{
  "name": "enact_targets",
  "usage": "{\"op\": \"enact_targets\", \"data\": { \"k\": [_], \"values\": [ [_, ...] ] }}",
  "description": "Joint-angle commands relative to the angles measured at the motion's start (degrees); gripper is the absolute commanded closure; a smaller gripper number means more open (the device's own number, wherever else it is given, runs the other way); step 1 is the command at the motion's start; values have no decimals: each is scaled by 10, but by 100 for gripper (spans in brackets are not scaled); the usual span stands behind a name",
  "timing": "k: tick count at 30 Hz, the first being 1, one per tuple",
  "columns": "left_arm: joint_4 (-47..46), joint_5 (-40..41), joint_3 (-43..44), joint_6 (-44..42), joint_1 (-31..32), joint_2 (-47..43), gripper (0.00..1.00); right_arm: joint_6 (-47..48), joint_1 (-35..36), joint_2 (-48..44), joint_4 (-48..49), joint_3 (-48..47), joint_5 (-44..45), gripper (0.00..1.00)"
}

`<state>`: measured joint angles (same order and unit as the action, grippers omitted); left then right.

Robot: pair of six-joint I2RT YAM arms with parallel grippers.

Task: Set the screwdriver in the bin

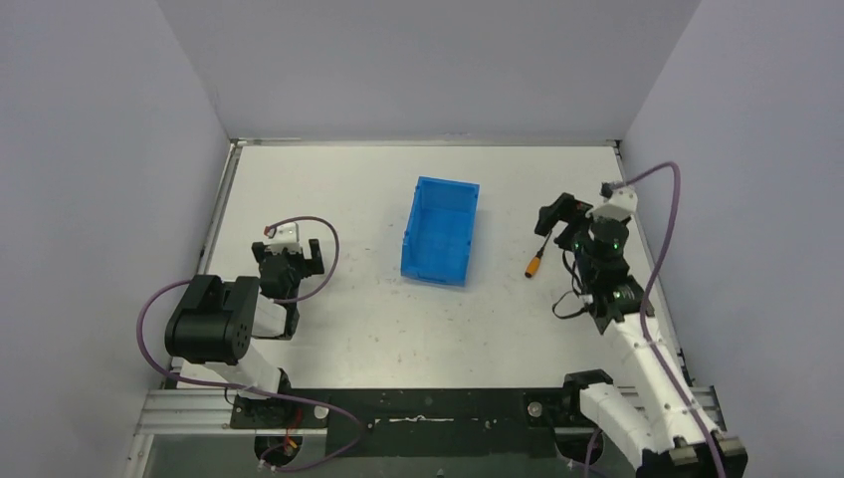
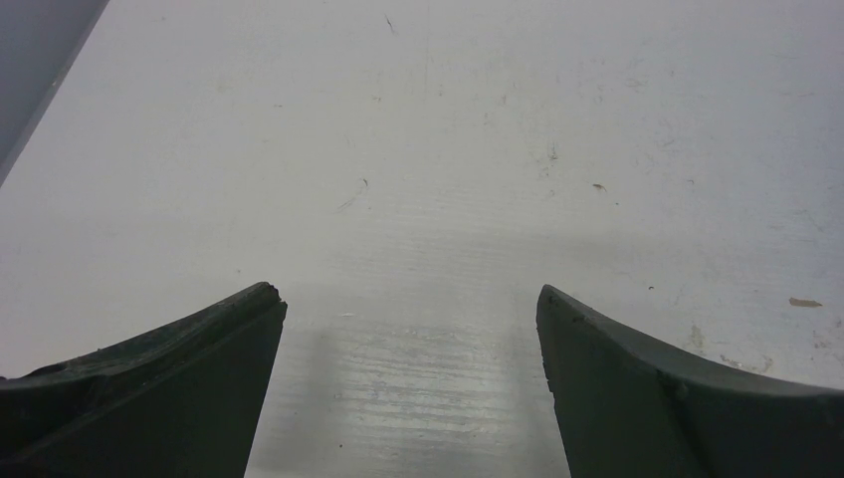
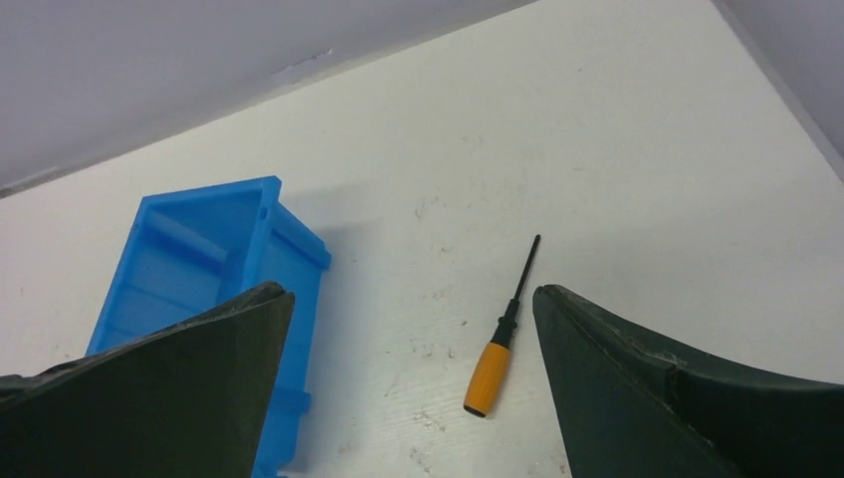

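The blue bin point(image 1: 440, 231) stands empty near the table's middle; in the right wrist view it point(image 3: 189, 289) is at the left. The screwdriver point(image 1: 538, 260), orange handle and thin black shaft, lies flat on the table to the right of the bin. In the right wrist view it point(image 3: 501, 337) lies below and between my open fingers, nearer the right one, not touched. My right gripper point(image 1: 553, 215) is open and empty, hovering above the screwdriver. My left gripper point(image 1: 289, 249) is open and empty over bare table at the left, far from both.
Grey walls enclose the table on three sides. The table's right edge point(image 3: 786, 90) runs close to the right gripper. The left wrist view shows only scuffed white tabletop point(image 2: 418, 199) and a wall corner at top left.
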<state>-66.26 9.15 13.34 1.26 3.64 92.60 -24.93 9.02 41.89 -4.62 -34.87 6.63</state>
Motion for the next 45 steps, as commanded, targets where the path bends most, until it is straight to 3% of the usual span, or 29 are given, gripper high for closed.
{"op": "enact_targets", "data": {
  "k": [1, 9, 16, 20, 24, 31, 37, 45],
  "values": [
    [-32, -2, 12, 3, 0, -3, 3, 11, -1, 156, -112, -115, -61, 8],
    [-32, -2, 12, 3, 0, -3, 3, -27, -1, 401, -225, -227, 55, 22],
    [-32, -1, 12, 3, 0, -3, 3, -21, 0, 530, -217, -234, 29, 41],
    [-32, -2, 12, 3, 0, -3, 3, -17, -1, 557, -201, -219, 16, 63],
    [-32, -2, 12, 3, 0, -3, 3, -3, 0, 544, -210, -222, 12, 98],
    [-32, -2, 12, 3, 0, -3, 3, 20, 3, 463, -302, -293, 36, 100],
    [-32, -2, 12, 2, 0, -3, 3, 17, 30, 398, -386, -415, 47, 100],
    [-32, -2, 12, 3, 0, -2, 3, -34, 195, 414, -426, -584, 94, 100]
  ]
}}
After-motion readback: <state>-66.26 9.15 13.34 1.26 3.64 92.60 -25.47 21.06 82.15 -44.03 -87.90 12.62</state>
